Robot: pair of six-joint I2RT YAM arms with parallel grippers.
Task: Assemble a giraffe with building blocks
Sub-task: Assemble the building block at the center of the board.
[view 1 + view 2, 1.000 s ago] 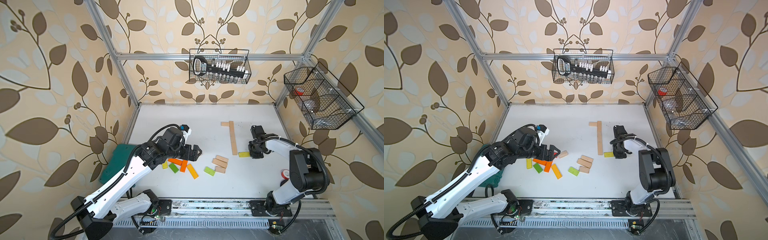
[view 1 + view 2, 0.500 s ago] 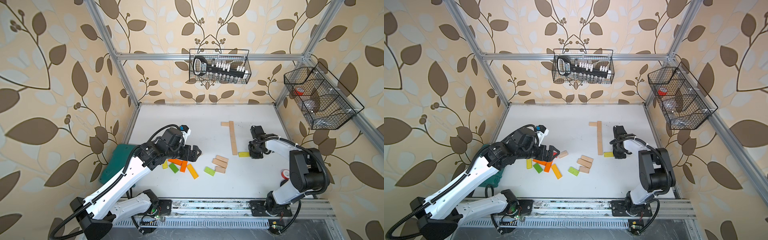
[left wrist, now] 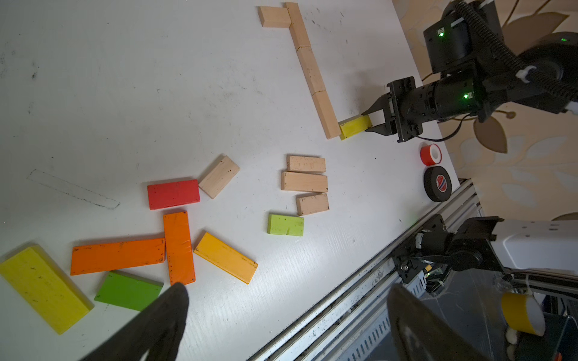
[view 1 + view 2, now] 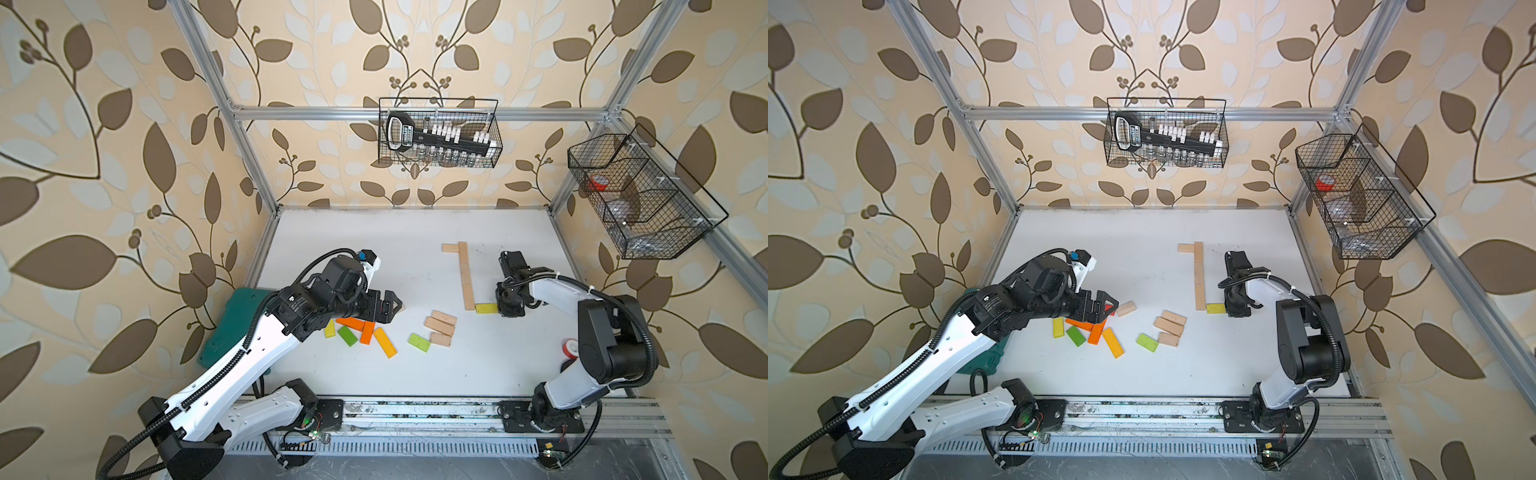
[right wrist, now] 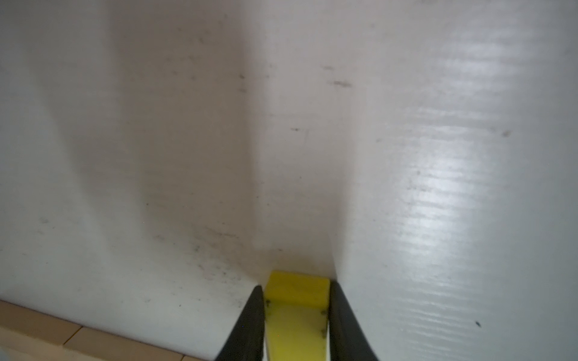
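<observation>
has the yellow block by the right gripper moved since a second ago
No. In a top view the yellow block still abuts the near end of the pale plank row.

The table (image 5: 438, 156) is white and smooth with a soft sheen, faintly ribbed and scuffed with dark marks. The pale planks (image 3: 308, 67) are bare matt wood flecked with dark specks. The orange plank (image 3: 117, 254) wears flat paint chipped dark along its edges. The small yellow block (image 5: 297, 289) shows the same paint, nicked near its edges. The 2 fingers (image 5: 344, 325) of the right gripper (image 5: 295, 284) look like matt black plastic. The frame rail (image 4: 415, 112) is matt silver metal, the basket (image 4: 386, 160) thin black wire.
</observation>
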